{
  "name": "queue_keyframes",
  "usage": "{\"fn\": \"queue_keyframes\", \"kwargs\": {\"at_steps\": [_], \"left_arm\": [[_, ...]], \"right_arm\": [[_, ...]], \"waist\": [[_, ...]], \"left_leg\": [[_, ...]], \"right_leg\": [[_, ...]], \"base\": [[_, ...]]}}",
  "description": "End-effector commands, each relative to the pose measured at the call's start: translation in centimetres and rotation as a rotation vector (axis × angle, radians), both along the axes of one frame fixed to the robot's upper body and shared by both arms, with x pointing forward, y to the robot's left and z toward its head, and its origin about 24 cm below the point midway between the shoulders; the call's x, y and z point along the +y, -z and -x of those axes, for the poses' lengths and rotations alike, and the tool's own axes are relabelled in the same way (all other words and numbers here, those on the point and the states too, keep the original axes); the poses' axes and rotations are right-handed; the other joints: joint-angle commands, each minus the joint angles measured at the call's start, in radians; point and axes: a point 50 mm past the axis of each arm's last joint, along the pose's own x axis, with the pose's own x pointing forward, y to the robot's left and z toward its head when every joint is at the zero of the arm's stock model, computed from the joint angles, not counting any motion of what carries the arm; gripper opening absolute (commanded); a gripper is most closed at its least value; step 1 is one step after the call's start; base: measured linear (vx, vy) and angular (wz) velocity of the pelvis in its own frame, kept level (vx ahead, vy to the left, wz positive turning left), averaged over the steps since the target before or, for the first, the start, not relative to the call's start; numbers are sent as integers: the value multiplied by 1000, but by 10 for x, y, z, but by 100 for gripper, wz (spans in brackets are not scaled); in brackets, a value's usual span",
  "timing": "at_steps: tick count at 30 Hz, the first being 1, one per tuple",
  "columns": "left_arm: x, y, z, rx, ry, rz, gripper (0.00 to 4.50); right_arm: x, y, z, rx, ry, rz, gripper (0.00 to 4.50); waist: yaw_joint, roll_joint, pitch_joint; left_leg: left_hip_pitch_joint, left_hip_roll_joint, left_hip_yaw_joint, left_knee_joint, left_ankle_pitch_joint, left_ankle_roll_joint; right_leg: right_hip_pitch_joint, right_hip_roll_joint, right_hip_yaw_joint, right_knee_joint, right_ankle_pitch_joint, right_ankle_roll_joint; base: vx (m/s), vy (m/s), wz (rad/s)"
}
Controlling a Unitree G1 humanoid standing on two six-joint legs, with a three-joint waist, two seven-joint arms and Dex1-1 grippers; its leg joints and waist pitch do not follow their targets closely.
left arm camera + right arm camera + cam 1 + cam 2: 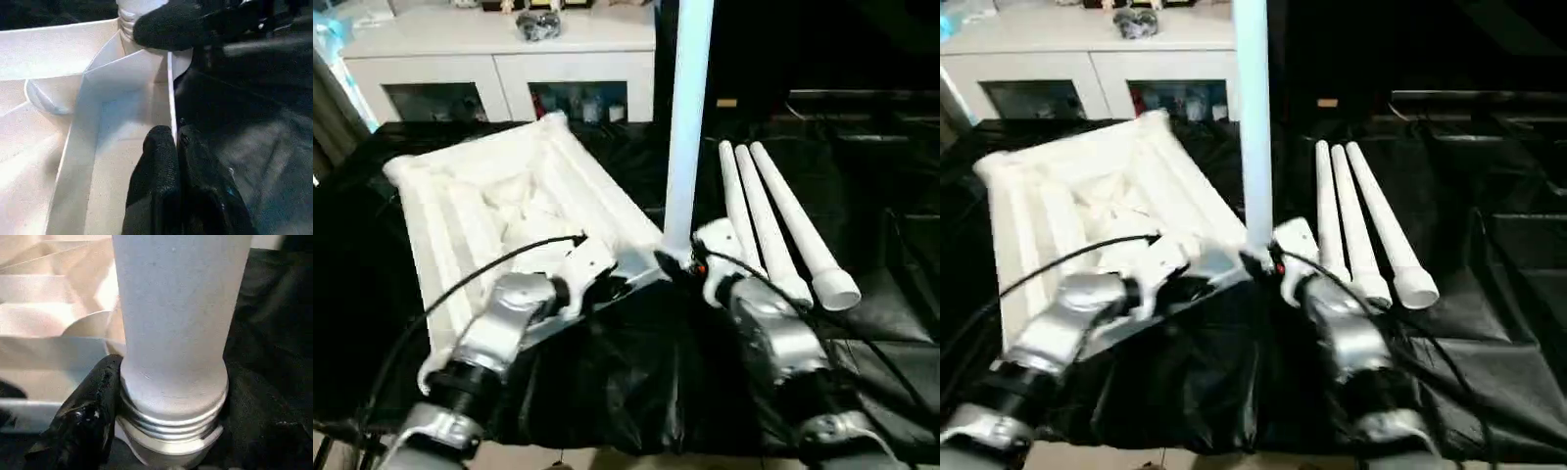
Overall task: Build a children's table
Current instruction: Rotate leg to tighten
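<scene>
The children's table's white tabletop (509,206) lies upside down on black cloth, ribbed underside up. One white leg (685,117) stands upright at its near right corner socket. My right gripper (677,262) is shut around the leg's base, just above the threaded end (171,428); one black finger (93,406) presses its side. My left gripper (607,284) is shut on the tabletop's thin near rim (170,93), and its fingers (161,166) pinch the wall from both sides. Three more legs (773,225) lie side by side to the right.
A white cabinet with glass doors (509,69) stands behind the work surface. Black cloth (626,382) covers the surface to its front edge. Dark furniture and cushions (881,323) lie to the right.
</scene>
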Motion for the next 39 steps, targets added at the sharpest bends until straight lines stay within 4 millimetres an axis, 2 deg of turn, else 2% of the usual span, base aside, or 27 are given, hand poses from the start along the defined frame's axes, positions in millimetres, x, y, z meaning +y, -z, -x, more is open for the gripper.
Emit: {"fn": "queue_keyframes", "kwargs": {"at_steps": [1,8,15,18,20,23,25,28,32,39], "left_arm": [[-52,-18,7,-60,177,82,0],[-42,-20,7,-57,201,73,0],[-10,-25,9,-17,272,87,0],[0,-23,8,-3,286,64,0],[15,-22,8,22,305,35,0],[20,-22,7,34,314,31,0],[26,-23,7,47,321,25,0],[32,-23,7,59,331,21,0],[37,-21,9,79,348,14,0],[41,-18,13,107,376,6,0]], "right_arm": [[51,5,11,36,-176,-22,331],[32,3,9,21,-195,-24,402],[0,-3,10,8,-366,39,402],[-6,-4,14,16,-443,50,402],[-11,-8,22,40,-569,31,402],[-13,-9,26,50,-625,30,402],[-14,-8,31,64,-675,33,369],[-15,-8,37,78,-727,24,356],[-16,-9,43,100,-770,-8,321],[-19,-6,49,142,-803,-3,274]], "waist": [[1,-9,-49],[4,-7,-55],[15,-4,-60],[17,-5,-58],[20,-6,-58],[24,-6,-57],[27,-7,-56],[30,-7,-55],[38,-6,-57],[40,-7,-57]], "left_leg": [[3,26,-10,-81,-245,18],[-1,26,-7,-76,-197,45],[1,28,-5,-69,-154,75],[-2,28,-4,-68,-154,86],[-1,29,-4,-67,-157,90],[-1,30,-4,-68,-161,90],[1,31,-4,-69,-168,87],[1,32,-4,-70,-178,78],[2,34,-4,-71,-166,78],[1,33,-4,-70,-163,74]], "right_leg": [[42,-56,49,-92,-318,-165],[48,-54,49,-80,-194,-199],[49,-52,48,-66,-88,-243],[52,-51,47,-63,-73,-251],[54,-51,46,-63,-82,-247],[52,-53,47,-66,-101,-248],[51,-53,47,-67,-123,-245],[50,-54,48,-68,-145,-241],[48,-53,49,-66,-131,-241],[49,-54,49,-66,-131,-243]], "base": [[0,0,0],[0,0,0],[0,0,0],[0,0,0],[0,0,0],[0,0,0],[0,0,0],[0,0,0],[0,0,0],[0,0,0]]}}
